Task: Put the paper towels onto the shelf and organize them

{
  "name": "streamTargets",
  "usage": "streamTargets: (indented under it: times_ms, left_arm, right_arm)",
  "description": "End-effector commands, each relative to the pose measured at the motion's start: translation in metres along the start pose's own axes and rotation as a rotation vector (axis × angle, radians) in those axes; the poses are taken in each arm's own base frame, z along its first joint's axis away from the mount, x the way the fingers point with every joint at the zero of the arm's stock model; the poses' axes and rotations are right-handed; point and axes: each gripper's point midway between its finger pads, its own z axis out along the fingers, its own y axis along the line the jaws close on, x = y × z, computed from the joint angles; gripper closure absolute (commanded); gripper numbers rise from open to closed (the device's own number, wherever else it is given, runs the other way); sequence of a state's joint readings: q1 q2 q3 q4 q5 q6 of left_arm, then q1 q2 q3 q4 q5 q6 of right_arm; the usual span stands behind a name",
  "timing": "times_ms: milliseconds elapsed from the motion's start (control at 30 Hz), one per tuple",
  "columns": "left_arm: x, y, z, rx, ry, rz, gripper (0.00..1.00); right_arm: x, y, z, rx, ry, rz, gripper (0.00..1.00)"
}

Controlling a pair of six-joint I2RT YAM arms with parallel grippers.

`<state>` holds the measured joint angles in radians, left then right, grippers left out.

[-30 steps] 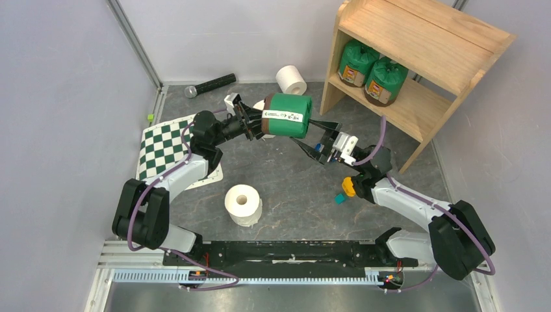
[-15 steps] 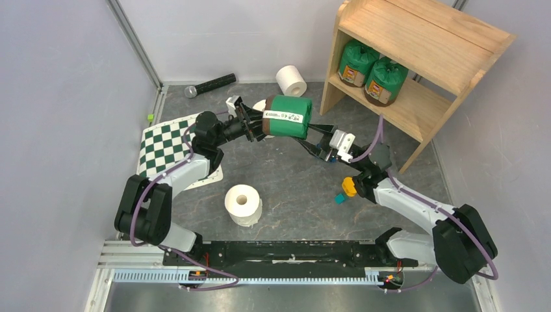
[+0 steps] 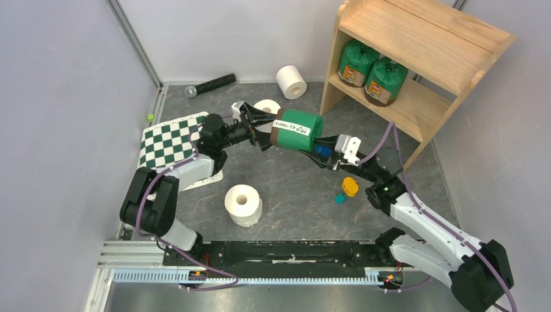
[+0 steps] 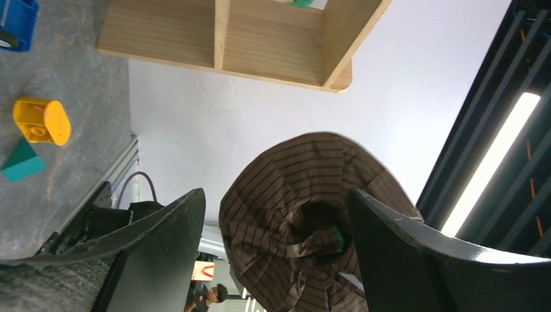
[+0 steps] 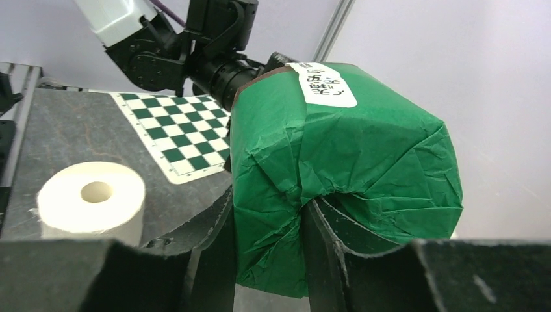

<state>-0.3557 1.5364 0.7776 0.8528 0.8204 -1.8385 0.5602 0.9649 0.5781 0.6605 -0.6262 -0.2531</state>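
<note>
I see the wood shelf [image 3: 422,39] upright at back right, left wrapped roll [image 3: 357,62] and right wrapped roll [image 3: 385,80] side by side on its lower tier. The third wrapped roll [image 3: 297,130] is off the floor, on its side. Bare white: far roll [image 3: 291,81] near the shelf's foot, middle roll [image 3: 266,107] partly hidden, near roll [image 3: 243,204] standing core-up

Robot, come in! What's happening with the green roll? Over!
Right gripper shut on green roll, held aloft. Left gripper open around its other end. Shelf has room beside two green rolls; nothing blocking.
</note>
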Motion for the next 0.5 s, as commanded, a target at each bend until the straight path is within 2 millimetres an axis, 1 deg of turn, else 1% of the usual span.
streamTargets:
  times_ms: [0, 33, 167, 200, 233, 267, 300, 333, 367, 400, 467]
  left_arm:
    - [-0.002, 0.012, 0.000, -0.039, -0.005, 0.092, 0.13]
    - [-0.003, 0.017, 0.000, -0.060, -0.009, 0.108, 0.11]
    - [-0.009, 0.043, -0.006, -0.198, -0.042, 0.193, 0.10]
    - [-0.012, 0.053, -0.010, -0.253, -0.060, 0.223, 0.10]
    - [-0.014, 0.057, -0.012, -0.297, -0.074, 0.264, 0.10]
    - [-0.018, 0.067, -0.019, -0.369, -0.094, 0.306, 0.10]
    - [-0.022, 0.073, -0.026, -0.435, -0.112, 0.355, 0.10]
    - [-0.025, 0.074, -0.031, -0.486, -0.128, 0.395, 0.10]
    - [-0.029, 0.078, -0.039, -0.553, -0.147, 0.438, 0.09]
    - [-0.032, 0.074, -0.044, -0.592, -0.160, 0.484, 0.09]
    - [-0.038, 0.074, -0.057, -0.687, -0.180, 0.556, 0.09]
  right_arm:
    - [-0.002, -0.002, -0.014, 0.073, 0.048, 0.063, 1.00]
    - [-0.002, -0.007, -0.015, 0.095, 0.072, 0.075, 1.00]
    - [0.013, -0.023, -0.026, 0.197, 0.253, 0.162, 1.00]
    - [0.012, -0.028, -0.029, 0.225, 0.288, 0.184, 1.00]
    - [0.016, -0.032, -0.034, 0.258, 0.338, 0.205, 1.00]
    - [0.015, -0.039, -0.038, 0.297, 0.372, 0.220, 1.00]
    - [0.016, -0.043, -0.044, 0.333, 0.416, 0.244, 1.00]
    - [0.019, -0.046, -0.052, 0.373, 0.464, 0.263, 1.00]
    - [0.015, -0.051, -0.056, 0.405, 0.485, 0.275, 1.00]
    - [0.015, -0.055, -0.062, 0.440, 0.523, 0.287, 1.00]
    - [0.006, -0.065, -0.072, 0.503, 0.576, 0.303, 1.00]
